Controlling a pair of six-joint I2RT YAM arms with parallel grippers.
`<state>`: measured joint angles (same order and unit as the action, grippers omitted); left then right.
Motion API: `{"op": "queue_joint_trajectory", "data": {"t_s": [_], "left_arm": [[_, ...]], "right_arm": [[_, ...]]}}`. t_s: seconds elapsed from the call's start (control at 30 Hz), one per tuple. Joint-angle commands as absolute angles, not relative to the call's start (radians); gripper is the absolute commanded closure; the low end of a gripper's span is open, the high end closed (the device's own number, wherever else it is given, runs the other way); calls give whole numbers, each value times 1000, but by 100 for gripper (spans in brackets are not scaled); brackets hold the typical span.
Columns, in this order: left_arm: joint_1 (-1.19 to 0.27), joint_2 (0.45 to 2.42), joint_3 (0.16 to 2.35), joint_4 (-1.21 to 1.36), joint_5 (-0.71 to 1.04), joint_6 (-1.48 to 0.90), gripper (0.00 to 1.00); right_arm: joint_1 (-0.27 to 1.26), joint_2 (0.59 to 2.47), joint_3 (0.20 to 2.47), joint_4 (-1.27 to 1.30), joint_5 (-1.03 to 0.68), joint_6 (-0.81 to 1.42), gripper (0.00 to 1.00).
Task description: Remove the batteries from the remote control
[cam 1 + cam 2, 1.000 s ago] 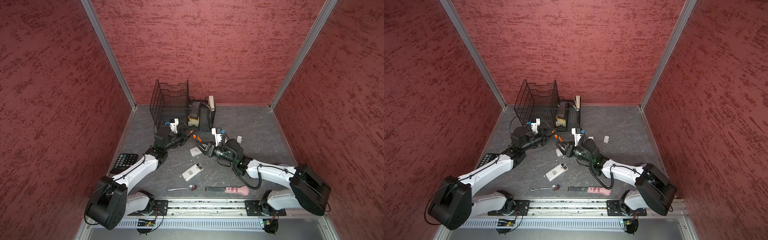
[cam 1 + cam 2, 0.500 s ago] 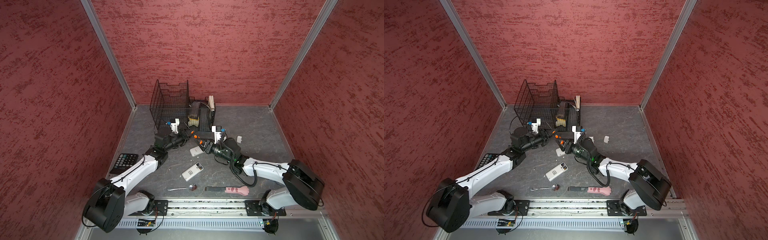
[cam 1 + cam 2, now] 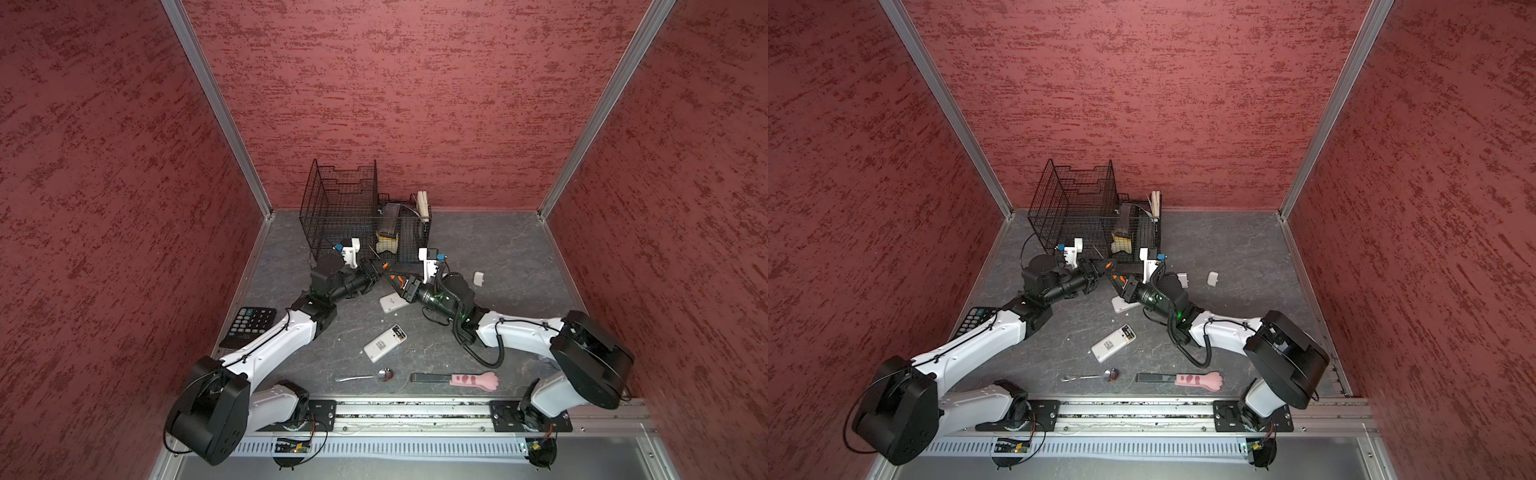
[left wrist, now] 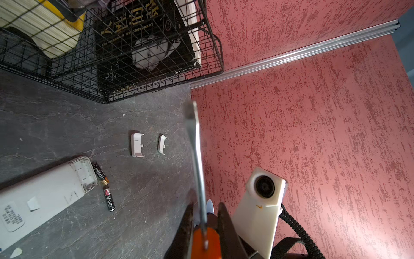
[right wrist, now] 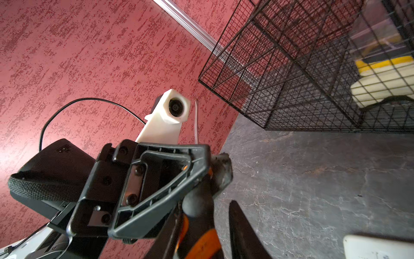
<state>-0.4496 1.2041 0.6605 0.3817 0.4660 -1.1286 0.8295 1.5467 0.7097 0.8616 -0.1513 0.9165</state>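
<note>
My left gripper (image 4: 205, 215) is shut on the orange-and-black screwdriver (image 4: 198, 157), just behind its steel shaft. It shows in both top views (image 3: 377, 271) (image 3: 1100, 271). My right gripper (image 5: 207, 208) meets it from the right (image 3: 395, 281). Its jaws stand open around the screwdriver's handle (image 5: 203, 244), with a gap on one side. Under both grippers lies a white remote control (image 3: 392, 302) (image 4: 44, 195), back up, its battery bay bare. Two batteries (image 4: 100, 172) (image 4: 109, 198) lie on the floor at that end. A second white remote (image 3: 385, 343) lies nearer the front.
A black wire basket (image 3: 345, 208) with a book stands at the back. Two white battery covers (image 4: 137, 145) (image 4: 162, 144) lie right of the grippers. A calculator (image 3: 253, 326) sits at the left, and a spoon (image 3: 365, 376) and a pink paw-handled tool (image 3: 457, 379) near the front rail.
My right gripper has moved left and back to the screwdriver's handle, and its jaws have narrowed around it. The left gripper has held the screwdriver in place.
</note>
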Motion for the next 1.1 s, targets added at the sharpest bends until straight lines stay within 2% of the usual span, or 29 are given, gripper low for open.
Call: {"op": "queue_joint_trajectory", "data": {"t_s": [0.0,0.2,0.33,0.53,0.77,1.07], "left_arm": [[-458,1202,672,397,471,-1117,100],[-460,1204,667,394,469,-1115,100],[-459,1202,666,389,468,-1111,100],[-459,1207,669,387,467,-1106,100],[-454,1207,666,373,453,-1103,100],[-435,1166,667,330,437,-1072,75]], "right_arm": [[832,1545,741,903,-105,927,66],[832,1535,725,908,-76,926,78],[833,1522,707,923,-54,925,80],[834,1519,696,927,-41,921,99],[833,1533,697,938,-65,923,100],[833,1506,696,837,-80,912,100]]}}
